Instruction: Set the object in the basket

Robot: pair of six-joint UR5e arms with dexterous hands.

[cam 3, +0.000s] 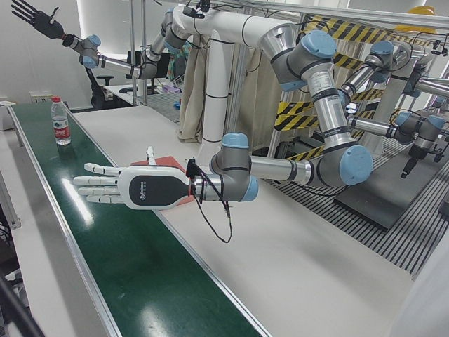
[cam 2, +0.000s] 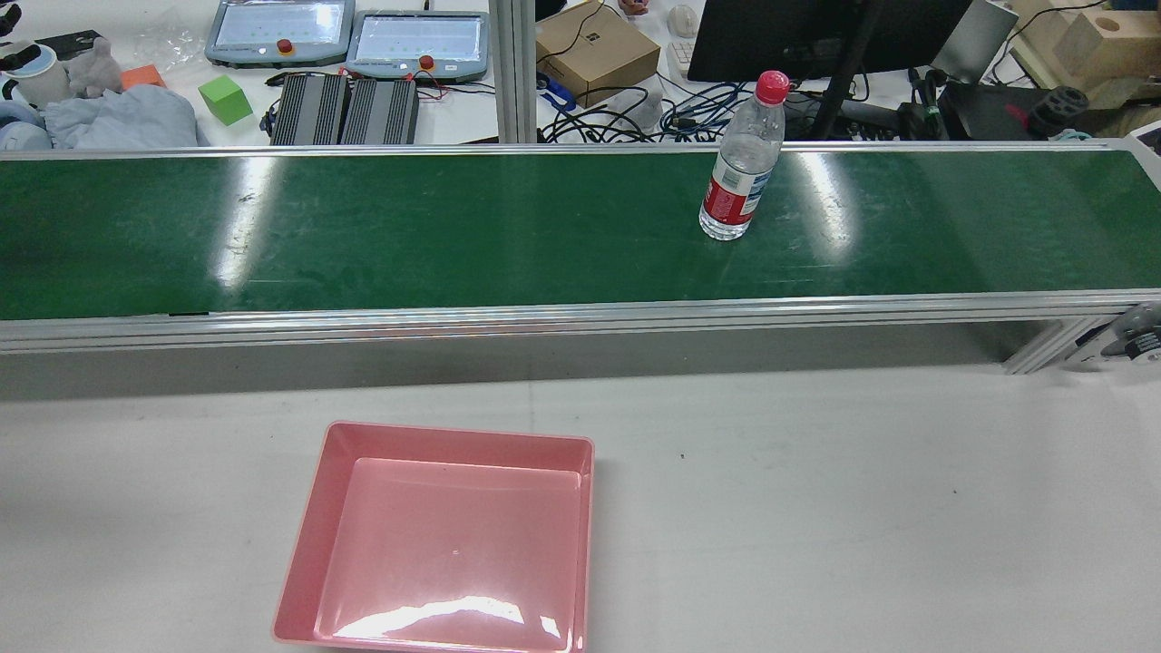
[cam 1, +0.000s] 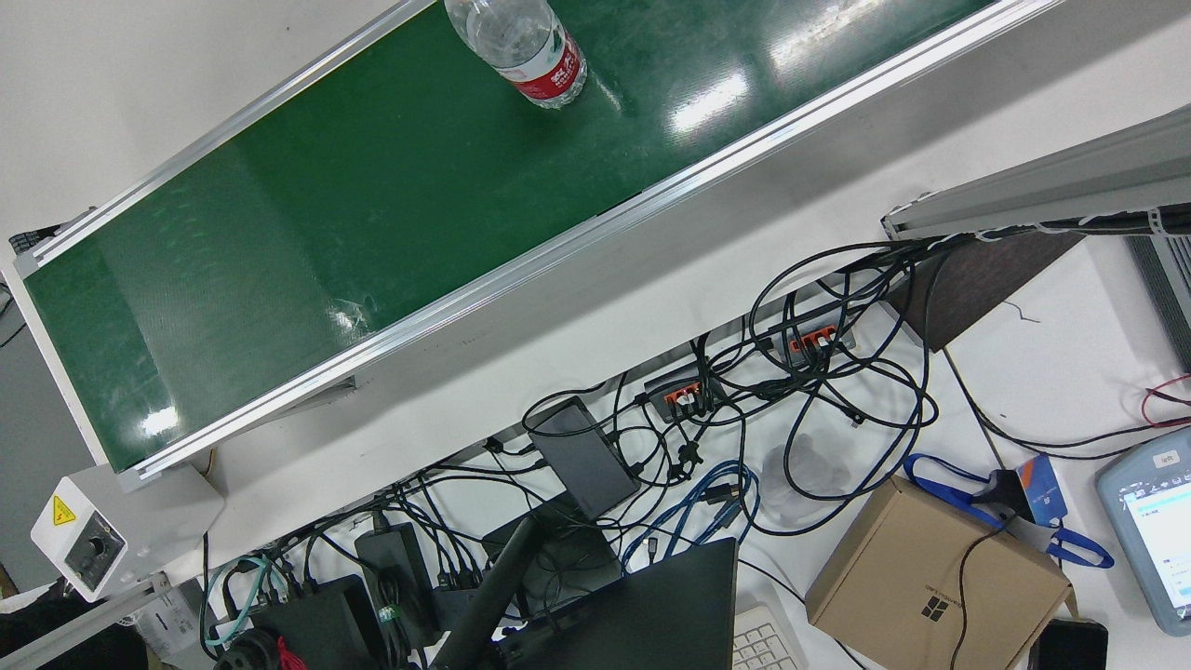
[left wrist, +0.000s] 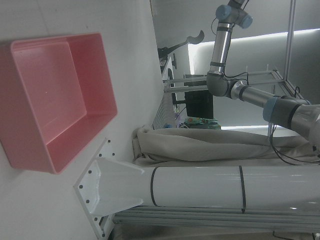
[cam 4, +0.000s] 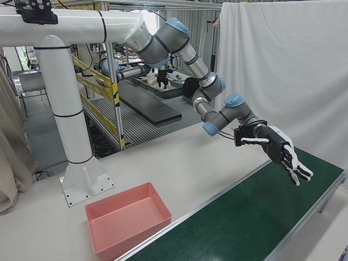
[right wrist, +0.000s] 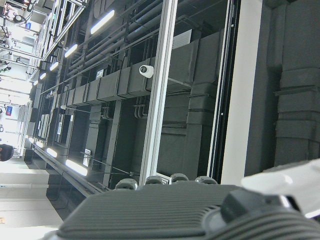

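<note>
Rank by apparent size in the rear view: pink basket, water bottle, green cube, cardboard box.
1. pink basket, largest by far, though nearest the camera
2. cardboard box
3. water bottle, smaller in area than the box but close; the box sits farther back
4. green cube, smallest

A water bottle (cam 2: 741, 163) stands upright on the green conveyor belt (cam 2: 453, 236); a pink basket (cam 2: 442, 540) sits on the white table (cam 2: 862, 508).

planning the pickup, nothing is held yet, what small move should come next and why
Probably lower the right hand toward the bottle. That hand is raised high and open, well above the bottle, which stands upright on the green belt. The left hand hovers open over the belt far from the bottle, near the pink basket, so it looks like the poorer choice.
</note>
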